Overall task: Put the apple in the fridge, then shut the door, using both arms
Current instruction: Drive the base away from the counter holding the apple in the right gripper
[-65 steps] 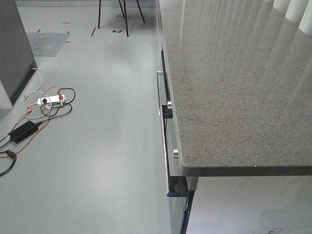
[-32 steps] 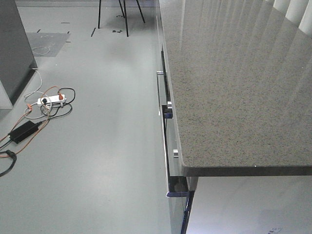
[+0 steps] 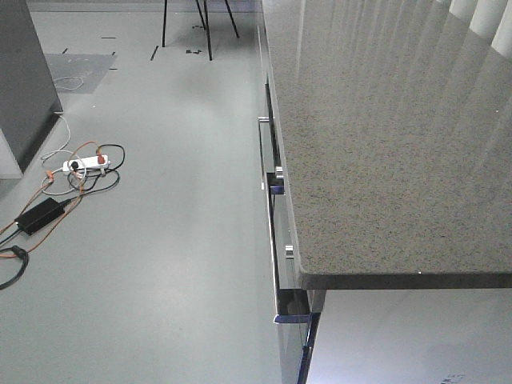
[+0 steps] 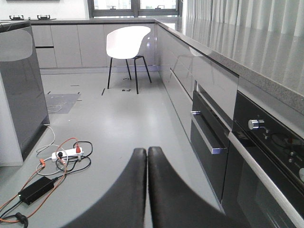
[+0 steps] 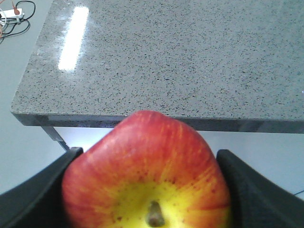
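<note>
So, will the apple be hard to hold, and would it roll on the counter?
Probably firm: the apple shows no dent between the right end effector's fingers. Its skin looks smooth, so it may slip under a light grip. Being round, it would likely roll on the flat counter.

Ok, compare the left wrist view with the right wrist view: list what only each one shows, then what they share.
Only the left wrist view: the left gripper, closed on nothing, a white chair, an oven with its knob, and a black power brick on the floor.
Only the right wrist view: the apple clamped in the right gripper, and the end edge of the countertop seen from above.
Both: the speckled grey countertop, the grey floor and the white power strip.
</note>
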Controlling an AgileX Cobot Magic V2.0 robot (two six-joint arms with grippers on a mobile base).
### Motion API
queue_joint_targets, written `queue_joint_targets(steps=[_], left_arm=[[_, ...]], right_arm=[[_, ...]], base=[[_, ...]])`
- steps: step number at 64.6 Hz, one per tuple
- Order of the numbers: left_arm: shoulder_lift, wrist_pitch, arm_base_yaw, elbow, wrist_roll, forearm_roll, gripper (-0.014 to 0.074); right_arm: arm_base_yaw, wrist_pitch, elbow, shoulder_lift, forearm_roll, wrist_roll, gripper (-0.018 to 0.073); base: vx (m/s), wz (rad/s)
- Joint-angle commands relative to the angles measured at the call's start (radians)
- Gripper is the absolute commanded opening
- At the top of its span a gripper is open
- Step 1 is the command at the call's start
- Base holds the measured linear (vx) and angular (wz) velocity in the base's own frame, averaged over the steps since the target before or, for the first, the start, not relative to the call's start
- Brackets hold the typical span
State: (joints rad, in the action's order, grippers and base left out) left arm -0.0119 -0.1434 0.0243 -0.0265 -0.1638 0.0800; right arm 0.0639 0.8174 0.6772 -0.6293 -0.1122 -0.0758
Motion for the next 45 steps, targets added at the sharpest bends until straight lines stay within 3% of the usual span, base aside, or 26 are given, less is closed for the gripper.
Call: queue_joint_targets(steps=[1,45], left_arm=[[-0.014,0.078,0.009,-0.020,-0.002,-0.001,-0.0005],[-0.014,0.078,0.009,-0.020,-0.002,-0.001,-0.0005]], right_arm=[[0.002,-0.067,0.028,0.000,-0.002,-0.002,0.0016],[0.002,-0.067,0.028,0.000,-0.002,-0.002,0.0016]], base=[[0.00,0.03],[-0.03,0.19]])
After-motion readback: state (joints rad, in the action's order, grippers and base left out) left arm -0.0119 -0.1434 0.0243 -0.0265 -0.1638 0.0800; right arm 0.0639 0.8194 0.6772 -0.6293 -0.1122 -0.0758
